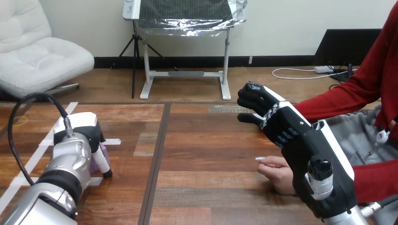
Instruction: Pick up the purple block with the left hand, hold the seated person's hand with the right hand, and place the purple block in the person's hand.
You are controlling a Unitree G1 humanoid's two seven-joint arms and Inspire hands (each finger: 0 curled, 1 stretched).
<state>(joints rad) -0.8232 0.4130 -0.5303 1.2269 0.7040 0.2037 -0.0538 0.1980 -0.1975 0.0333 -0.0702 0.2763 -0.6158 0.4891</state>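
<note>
The purple block point(100, 157) sits on the table at the left, mostly hidden by my left hand point(82, 133). That hand comes down over the block, its fingers point(106, 165) still open beside it and reaching the tabletop. My right hand point(281, 124) hovers raised at the right, fingers relaxed and pointing to the far left, holding nothing. Below it the person's hand point(274, 172) rests on the table, partly covered by my right wrist. I see no grip between the two.
White tape strips point(35, 161) mark the wooden table point(206, 154) around my left hand. A dark seam point(157, 154) runs down the table's middle. The person's red sleeve point(347, 96) crosses in from the right edge.
</note>
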